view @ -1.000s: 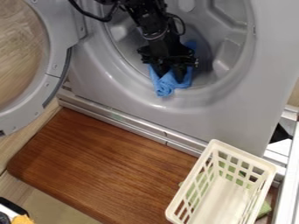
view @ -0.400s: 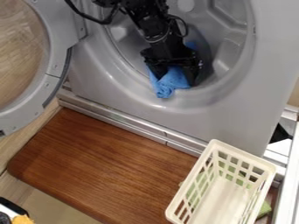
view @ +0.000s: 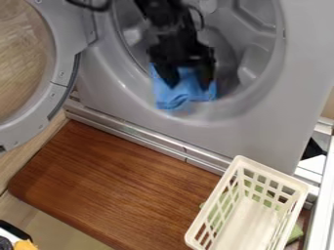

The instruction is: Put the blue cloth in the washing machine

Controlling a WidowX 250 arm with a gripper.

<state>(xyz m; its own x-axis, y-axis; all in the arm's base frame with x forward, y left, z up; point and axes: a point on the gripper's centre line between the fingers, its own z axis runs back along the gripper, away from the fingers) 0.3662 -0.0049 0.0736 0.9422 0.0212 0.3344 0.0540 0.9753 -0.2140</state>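
The jaws of the gripper [view: 189, 86] are standing apart, released, over the soft, rumpled blue cloth [view: 177, 97], which is lying in the washing machine's [view: 261, 132] round mouth. Green material [view: 295, 233] is showing through the lattice-sided cream basket [view: 242, 160].

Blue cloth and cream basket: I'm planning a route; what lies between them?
The camera view shows the washing machine between the blue cloth and cream basket: its opening's lower rim, then its grey front. No loose item lies there.
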